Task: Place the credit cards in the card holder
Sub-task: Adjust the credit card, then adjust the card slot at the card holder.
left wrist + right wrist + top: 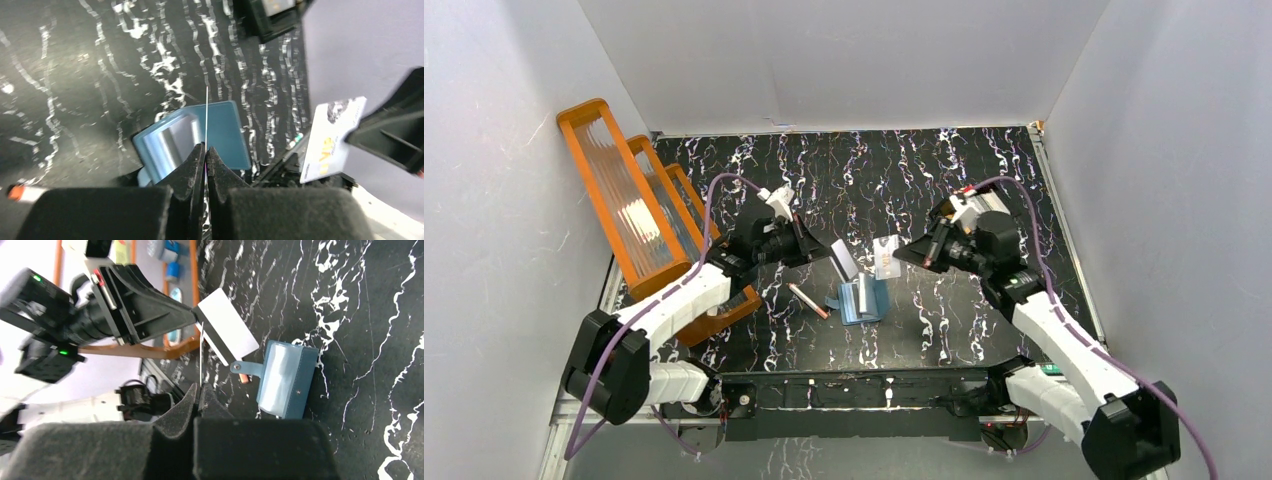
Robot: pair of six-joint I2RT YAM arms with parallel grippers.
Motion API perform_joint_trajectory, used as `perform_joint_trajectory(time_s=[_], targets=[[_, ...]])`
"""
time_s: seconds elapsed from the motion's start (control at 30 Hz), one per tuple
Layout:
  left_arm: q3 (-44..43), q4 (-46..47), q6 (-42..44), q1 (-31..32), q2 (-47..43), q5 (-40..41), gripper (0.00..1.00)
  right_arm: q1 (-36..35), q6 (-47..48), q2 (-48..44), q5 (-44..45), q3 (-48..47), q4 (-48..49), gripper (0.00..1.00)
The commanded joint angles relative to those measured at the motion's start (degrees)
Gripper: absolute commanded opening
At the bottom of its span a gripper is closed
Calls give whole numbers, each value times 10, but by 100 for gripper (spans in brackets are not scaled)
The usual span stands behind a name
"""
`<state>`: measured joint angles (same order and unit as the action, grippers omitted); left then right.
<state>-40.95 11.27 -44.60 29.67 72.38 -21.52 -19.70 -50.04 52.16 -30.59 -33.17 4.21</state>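
The teal-blue card holder (pixel 861 299) lies open on the black marbled table, its light-blue inner side up; it also shows in the left wrist view (pixel 200 137) and the right wrist view (pixel 286 379). My left gripper (pixel 820 250) is shut on a white credit card with a dark stripe (pixel 844 260), held above and left of the holder; the card is edge-on in the left wrist view (pixel 206 115) and face-on in the right wrist view (pixel 227 332). My right gripper (pixel 908 256) is shut on a white card with a yellow logo (pixel 885 258), seen in the left wrist view (pixel 331 137) and edge-on in the right wrist view (pixel 201 352).
A pink-brown pen-like stick (pixel 808 300) lies left of the holder. A big orange ribbed rack (pixel 639 205) stands at the left wall, with an orange-rimmed tray (pixel 724 310) beside it. White walls enclose the table.
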Motion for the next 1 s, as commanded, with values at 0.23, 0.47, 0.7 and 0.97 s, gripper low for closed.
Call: perform_joint_trajectory(time_s=[0.23,0.47,0.7,0.97], targets=[[-70,-239,71,-4,56,-46,0,-205,62,141,203,-103,-96,0],[-63,-251,83,-5,107,-58,0,-241,85,220,259,-136,-120,0],[-64,-247,90,-4,133,-46,0,-234,136,231,363,-109,-167,0],[-74,-249,94,-4,163,-34,0,-200,141,218,358,-51,-140,0]])
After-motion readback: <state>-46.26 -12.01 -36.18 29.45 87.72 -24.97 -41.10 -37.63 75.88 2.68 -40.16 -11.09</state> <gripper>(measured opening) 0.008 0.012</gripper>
